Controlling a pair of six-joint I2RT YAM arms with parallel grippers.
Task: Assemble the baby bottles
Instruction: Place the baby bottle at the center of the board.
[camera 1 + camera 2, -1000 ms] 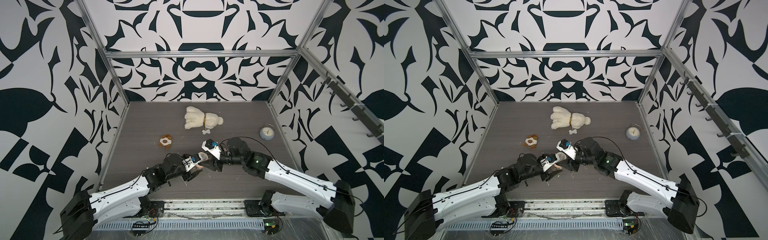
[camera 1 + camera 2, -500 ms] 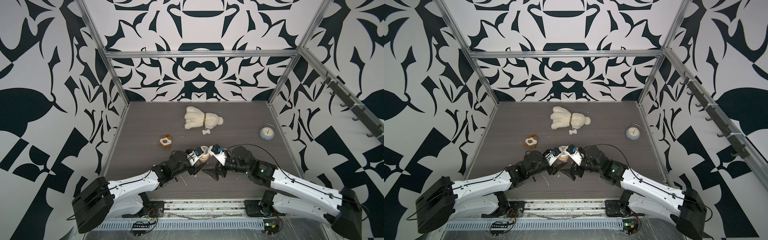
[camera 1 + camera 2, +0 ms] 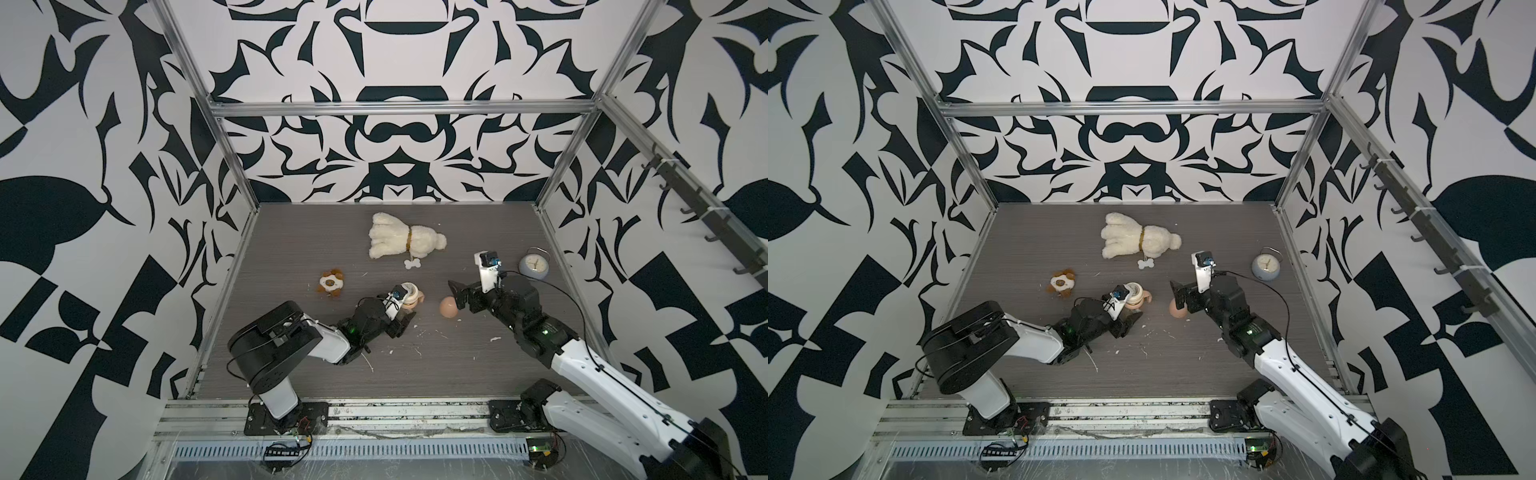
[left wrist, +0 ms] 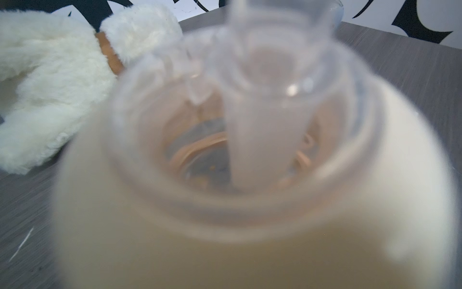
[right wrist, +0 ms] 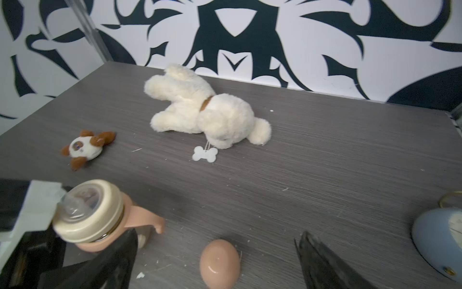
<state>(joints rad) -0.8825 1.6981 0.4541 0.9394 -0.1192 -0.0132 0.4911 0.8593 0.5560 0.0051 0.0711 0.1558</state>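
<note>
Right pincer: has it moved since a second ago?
Yes. The right pincer has drawn away from the bottle toward the alarm clock, which has stayed put; it now stands open, fingers well above the dome cap.

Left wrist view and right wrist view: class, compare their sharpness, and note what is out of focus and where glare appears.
Left wrist view: the bottle sits too near the lens and is heavily blurred, while the white plush dog behind it is sharper. Right wrist view: the same dog and the table are crisp, and the dome cap carries a small glare spot.
</note>
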